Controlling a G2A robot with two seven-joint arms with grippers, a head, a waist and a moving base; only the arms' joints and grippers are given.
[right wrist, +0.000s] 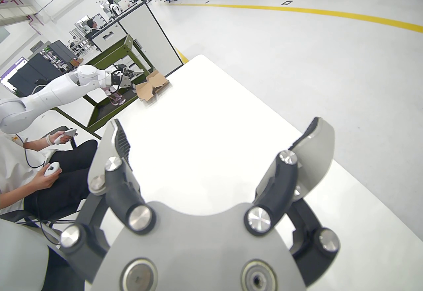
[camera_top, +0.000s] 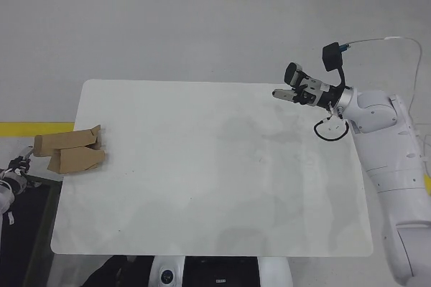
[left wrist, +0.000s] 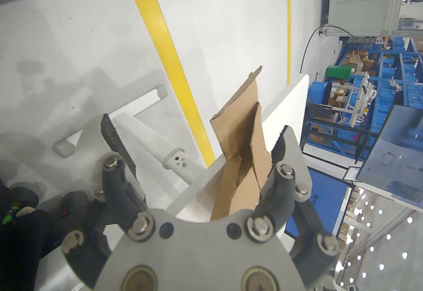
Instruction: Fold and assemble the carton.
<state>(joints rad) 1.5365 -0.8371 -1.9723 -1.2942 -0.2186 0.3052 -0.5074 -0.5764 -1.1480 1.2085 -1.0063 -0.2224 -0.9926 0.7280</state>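
A partly folded brown cardboard carton (camera_top: 72, 151) lies at the left edge of the white rectangular surface (camera_top: 215, 179), one end jutting past the rim toward the robot's left pincer (left wrist: 195, 127). That pincer hangs just off the edge, released and spread wide, with one pad close beside the cardboard; contact cannot be made out. The right pincer (right wrist: 215, 122), likewise released, hovers over the far right corner, well apart from the carton. The step in hand looks like the first grasp. It would go best if the left pincer closed squarely on the overhanging panel rather than a loose flap, then drew the carton inward to where both arms can work on it. A pinch on a flap risks bending a crease the wrong way or tipping the piece off the edge. Around the surface lies pale workshop floor crossed by a yellow painted line (left wrist: 158, 41), with blue storage racks (left wrist: 363, 100) and an olive-green metal trolley (right wrist: 112, 70) beyond.
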